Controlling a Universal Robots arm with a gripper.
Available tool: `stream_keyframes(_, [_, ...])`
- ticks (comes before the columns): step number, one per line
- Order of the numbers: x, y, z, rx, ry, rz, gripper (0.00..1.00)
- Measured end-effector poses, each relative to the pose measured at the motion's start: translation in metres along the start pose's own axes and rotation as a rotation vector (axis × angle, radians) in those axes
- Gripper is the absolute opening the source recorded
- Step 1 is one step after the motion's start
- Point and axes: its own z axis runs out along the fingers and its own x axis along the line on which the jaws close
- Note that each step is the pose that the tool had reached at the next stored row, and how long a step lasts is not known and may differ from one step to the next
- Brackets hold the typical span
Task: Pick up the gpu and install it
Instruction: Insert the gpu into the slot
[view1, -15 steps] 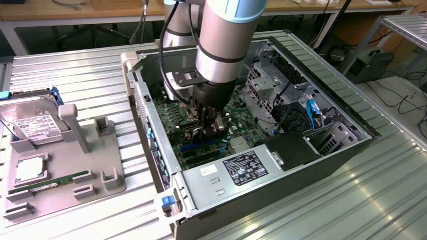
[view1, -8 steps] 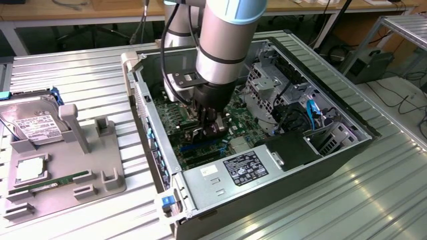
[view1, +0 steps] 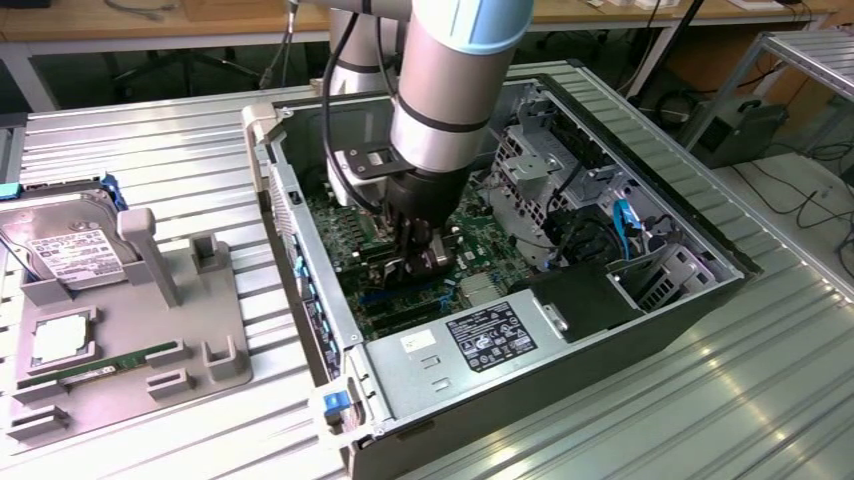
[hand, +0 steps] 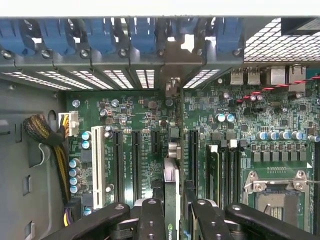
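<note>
We are in the install step: our tool (hand: 172, 212) is clenched on the gpu (hand: 171, 192), held edge-on between its fingers (hand: 151, 220) deep inside the computer case (view1: 694, 300), just above the motherboard (hand: 130, 115). Next we judge it needs lining up with an expansion slot (hand: 136, 162) and the rear bracket opening (hand: 172, 65)

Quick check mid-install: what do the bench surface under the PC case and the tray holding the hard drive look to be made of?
Bench surface: looks like bare ribbed metal, probably aluminium, with a silvery sheen and streaky reflections along the ridges.
Tray: seems to be moulded or printed plastic, matte grey, with no glare and soft rounded posts.
The hard drive on it has a shiny metal lid with a white paper label.
</note>
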Motion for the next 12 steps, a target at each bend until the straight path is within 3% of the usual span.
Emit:
stream_keyframes(6, [-0.001, 0.0001, 0.0038, -0.0018, -0.0012, 0.000, 0.27])
stream_keyframes(7, [-0.001, 0.0001, 0.0022, -0.0022, -0.0004, 0.000, 0.27])
stream_keyframes(8, [-0.001, 0.0002, -0.0004, -0.0021, -0.0005, 0.000, 0.34])
stream_keyframes(12, [-0.002, 0.0009, -0.0178, -0.0020, -0.0007, 0.000, 0.34])
